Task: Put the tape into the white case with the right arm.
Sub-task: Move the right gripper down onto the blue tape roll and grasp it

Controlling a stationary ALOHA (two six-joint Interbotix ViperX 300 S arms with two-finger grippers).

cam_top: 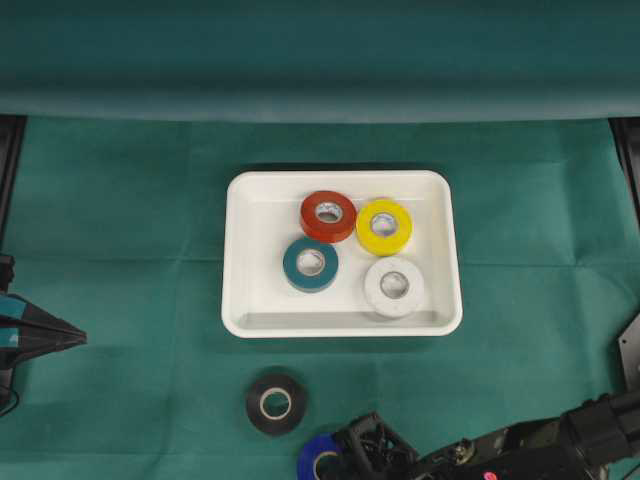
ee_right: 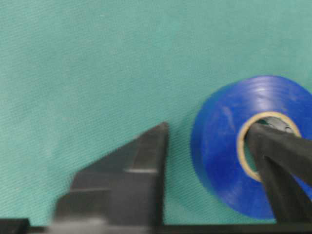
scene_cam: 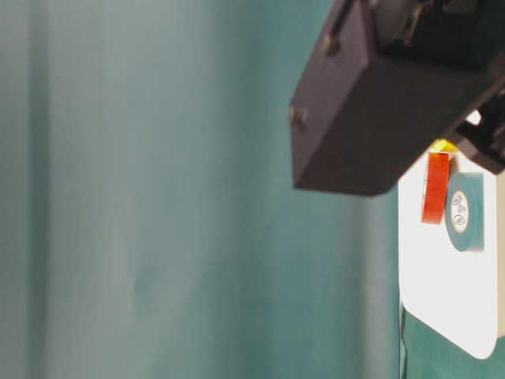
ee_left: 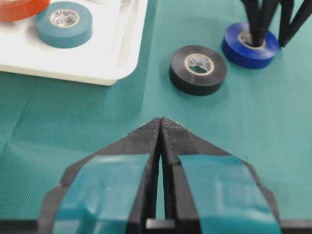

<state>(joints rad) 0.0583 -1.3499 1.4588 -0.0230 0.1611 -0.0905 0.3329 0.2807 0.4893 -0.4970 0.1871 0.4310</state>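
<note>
A blue tape roll (ee_right: 229,161) lies flat on the green cloth near the table's front edge (cam_top: 318,458). My right gripper (ee_right: 209,127) straddles its wall. One black finger (ee_right: 273,146) is down in the cardboard core. The other finger (ee_right: 141,165) stands outside the roll, with a strip of cloth between it and the tape, so the jaws are open. The white case (cam_top: 245,300) sits mid-table and holds red (cam_top: 328,215), yellow (cam_top: 384,227), teal (cam_top: 310,263) and white (cam_top: 394,286) rolls. At the far left, my left gripper (ee_left: 161,122) is shut on nothing.
A black tape roll (cam_top: 276,403) lies on the cloth between the blue roll and the case's front rim, also in the left wrist view (ee_left: 198,69). The right arm's black body (scene_cam: 379,103) fills the upper part of the table-level view.
</note>
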